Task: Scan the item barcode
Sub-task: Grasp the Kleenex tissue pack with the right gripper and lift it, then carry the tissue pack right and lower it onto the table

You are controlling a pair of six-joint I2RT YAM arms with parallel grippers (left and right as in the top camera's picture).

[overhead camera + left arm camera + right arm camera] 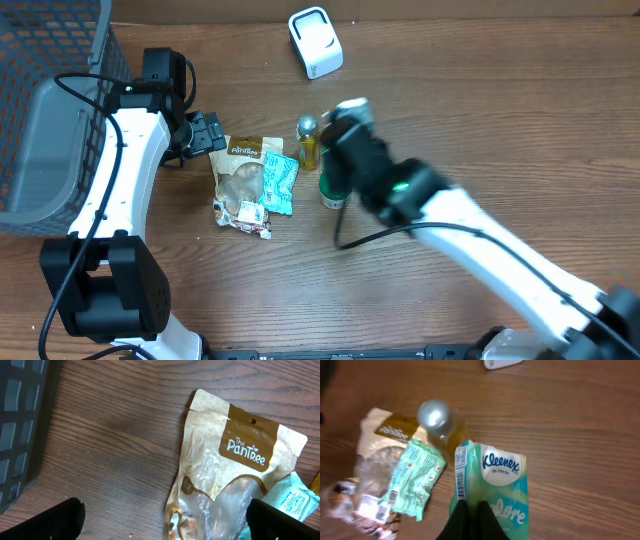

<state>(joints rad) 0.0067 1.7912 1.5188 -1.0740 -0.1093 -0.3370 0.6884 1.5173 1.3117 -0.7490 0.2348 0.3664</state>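
Note:
A green Kleenex tissue pack is held above the table with a barcode strip down its left side. My right gripper is shut on the pack's lower part, its two black fingers pinching a fold. In the overhead view the pack is mostly hidden by the right gripper. A white scanner sits at the far edge of the table. My left gripper hangs open over a tan Pantree snack bag, its fingers wide apart and holding nothing.
A bottle with a silver cap stands just beside the tissue pack. A teal packet lies on the snack bag. A grey mesh basket fills the left side.

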